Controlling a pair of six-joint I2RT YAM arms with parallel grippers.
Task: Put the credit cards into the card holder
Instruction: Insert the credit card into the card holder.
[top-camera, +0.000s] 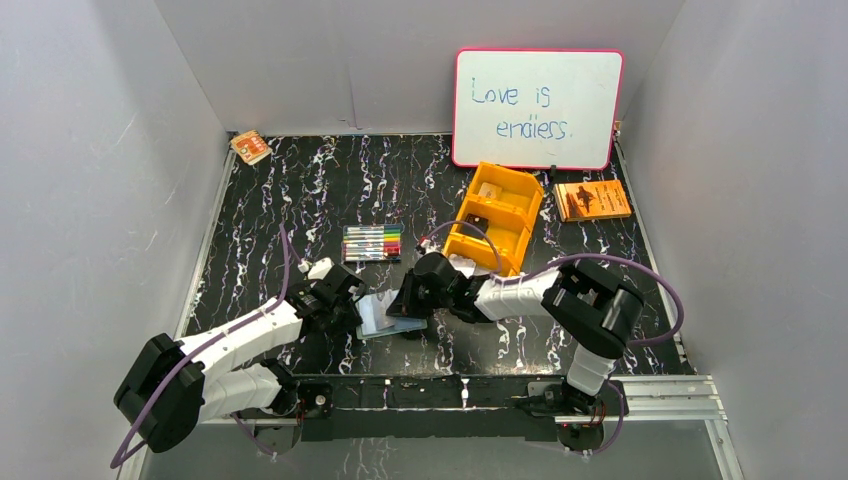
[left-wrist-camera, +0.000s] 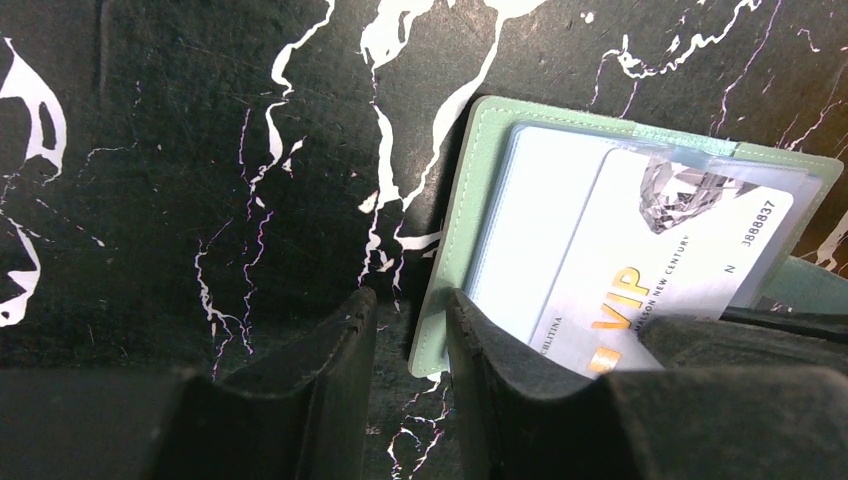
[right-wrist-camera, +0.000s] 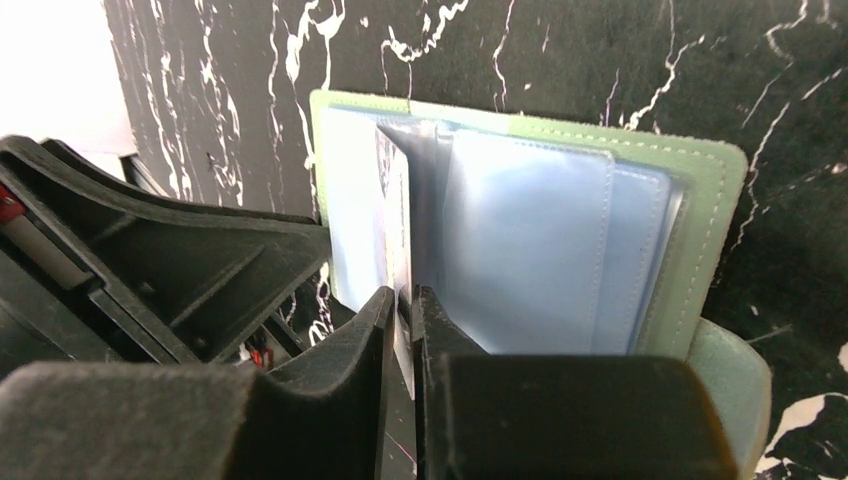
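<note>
Card (left-wrist-camera: 680, 260) only half in holder (left-wrist-camera: 490, 130), not yet seated: your right claw (right-wrist-camera: 402, 300) pinches it, left claw (left-wrist-camera: 410, 298) part-open astride holder's edge.

**Card stands on edge in open card holder**

The card holder (right-wrist-camera: 700, 200) lies open on the black marbled table (right-wrist-camera: 600, 60), its pale blue pockets facing up. At its near edge, the right gripper (right-wrist-camera: 404, 310) brackets a credit card (right-wrist-camera: 395, 210) standing upright among the pockets, jaws a sliver apart. The left arm (right-wrist-camera: 150, 250) sits just left of the holder.
</note>
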